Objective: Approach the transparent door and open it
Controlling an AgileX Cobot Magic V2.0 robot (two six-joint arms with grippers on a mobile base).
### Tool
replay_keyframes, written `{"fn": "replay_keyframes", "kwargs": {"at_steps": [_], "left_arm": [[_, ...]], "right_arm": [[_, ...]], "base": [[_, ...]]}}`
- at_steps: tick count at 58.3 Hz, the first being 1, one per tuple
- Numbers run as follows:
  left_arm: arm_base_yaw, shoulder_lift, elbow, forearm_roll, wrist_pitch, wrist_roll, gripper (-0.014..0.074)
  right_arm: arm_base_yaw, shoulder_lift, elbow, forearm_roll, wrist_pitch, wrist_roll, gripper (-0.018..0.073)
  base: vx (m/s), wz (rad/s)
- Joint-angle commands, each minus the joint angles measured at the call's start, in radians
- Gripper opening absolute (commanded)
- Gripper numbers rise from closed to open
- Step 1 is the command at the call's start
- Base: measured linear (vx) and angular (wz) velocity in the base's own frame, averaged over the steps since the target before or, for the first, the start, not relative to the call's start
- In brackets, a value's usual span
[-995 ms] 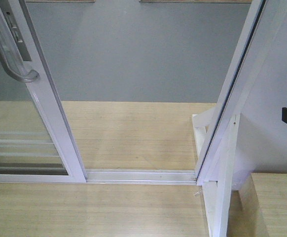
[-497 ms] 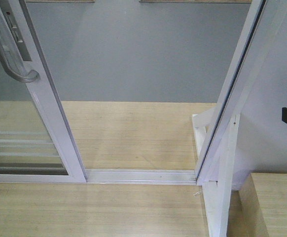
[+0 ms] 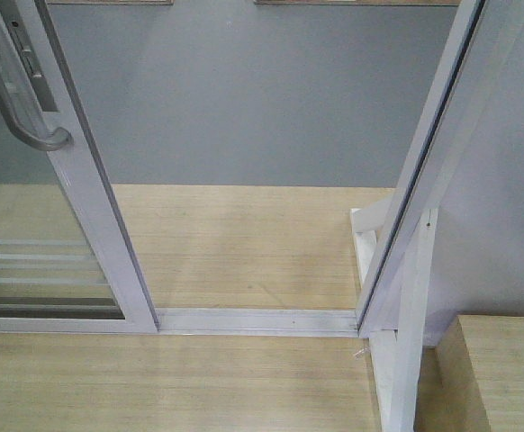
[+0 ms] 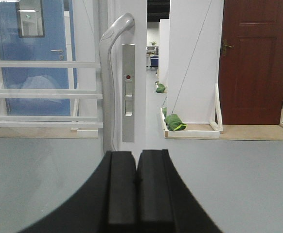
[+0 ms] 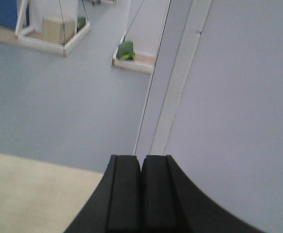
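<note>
The transparent door (image 3: pixel 86 207) stands at the left of the front view, slid aside, with white horizontal bars low down and a curved grey handle (image 3: pixel 19 103). An open gap lies between it and the white frame post (image 3: pixel 424 171) on the right. In the left wrist view the door (image 4: pixel 44 92) and its handle (image 4: pixel 110 73) stand ahead. My left gripper (image 4: pixel 136 158) is shut and empty, a short way in front of the handle and below it. My right gripper (image 5: pixel 141 162) is shut and empty, close to the white frame post (image 5: pixel 173 92).
A white floor track (image 3: pixel 257 320) crosses the doorway over wood flooring, with grey floor beyond. A wooden box corner (image 3: pixel 501 373) sits at the bottom right beside white frame braces (image 3: pixel 397 360). A white wall panel (image 3: pixel 505 180) fills the right side. A red door (image 4: pixel 253 63) stands far off.
The black gripper part seen at the right edge of the front view has moved almost out of sight. The door and its handle have barely shifted.
</note>
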Motion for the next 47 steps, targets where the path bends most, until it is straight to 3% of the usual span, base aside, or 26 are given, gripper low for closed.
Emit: {"fn": "replay_keyframes", "kwargs": {"at_steps": [1, 8, 21, 30, 34, 47], "left_arm": [[-0.005, -0.013, 0.025, 0.000, -0.072, -0.009, -0.0007], [-0.005, -0.013, 0.025, 0.000, -0.072, -0.009, -0.0007], [-0.005, -0.013, 0.025, 0.000, -0.072, -0.009, -0.0007], [-0.005, -0.013, 0.025, 0.000, -0.072, -0.009, -0.0007], [-0.005, -0.013, 0.025, 0.000, -0.072, -0.009, -0.0007], [-0.005, -0.012, 0.025, 0.000, -0.072, -0.009, -0.0007]], "right_arm": [[-0.006, -0.086, 0.070, -0.009, -0.227, 0.038, -0.0012], [-0.006, -0.209, 0.203, 0.006, -0.300, 0.087, -0.0011], [-0.008, -0.455, 0.384, 0.007, -0.194, 0.110, -0.0008], [-0.032, -0.599, 0.491, 0.010, -0.208, 0.110, -0.0008], [-0.034, -0.586, 0.487, 0.008, -0.152, 0.116, -0.0008], [-0.034, -0.590, 0.488, 0.008, -0.149, 0.110, -0.0006]], "base": [[0.00, 0.00], [0.00, 0.00], [0.00, 0.00], [0.00, 0.00], [0.00, 0.00], [0.00, 0.00]]}}
